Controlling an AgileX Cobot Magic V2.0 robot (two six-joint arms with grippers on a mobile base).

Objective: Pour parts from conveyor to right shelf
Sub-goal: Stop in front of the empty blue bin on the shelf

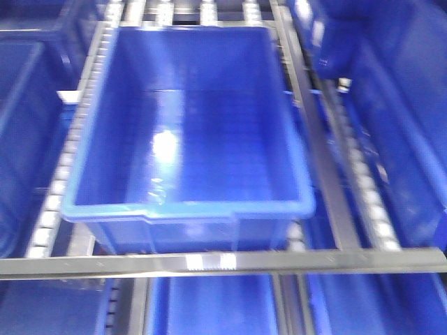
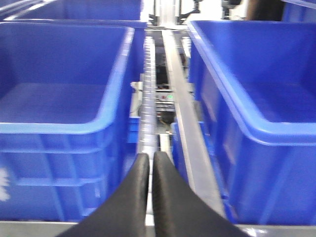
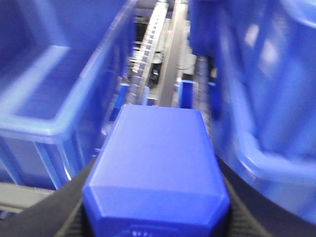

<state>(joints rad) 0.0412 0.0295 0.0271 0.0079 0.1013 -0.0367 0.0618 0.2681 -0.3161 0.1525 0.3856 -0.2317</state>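
My right gripper point(image 3: 157, 170) is shut on a bright-blue part point(image 3: 158, 158), a block with bevelled corners that fills the lower middle of the right wrist view between the black fingers point(image 3: 74, 212). It is held above the gap between blue bins. My left gripper point(image 2: 151, 157) is shut on nothing, its tips pointing along a roller rail point(image 2: 148, 98). The right shelf point(image 1: 223, 262) shows in the front view as steel rails and white rollers point(image 1: 52, 209) carrying a large blue bin point(image 1: 188, 208) with nothing visible inside. Neither gripper shows in the front view. The conveyor is out of view.
Large blue bins stand on both sides of the left gripper, one left point(image 2: 54, 128) and one right point(image 2: 276, 133), with a steel rail point(image 2: 185, 123) between. More blue bins point(image 3: 39, 128) flank the held part. A bin point(image 1: 391, 105) sits at the front view's right.
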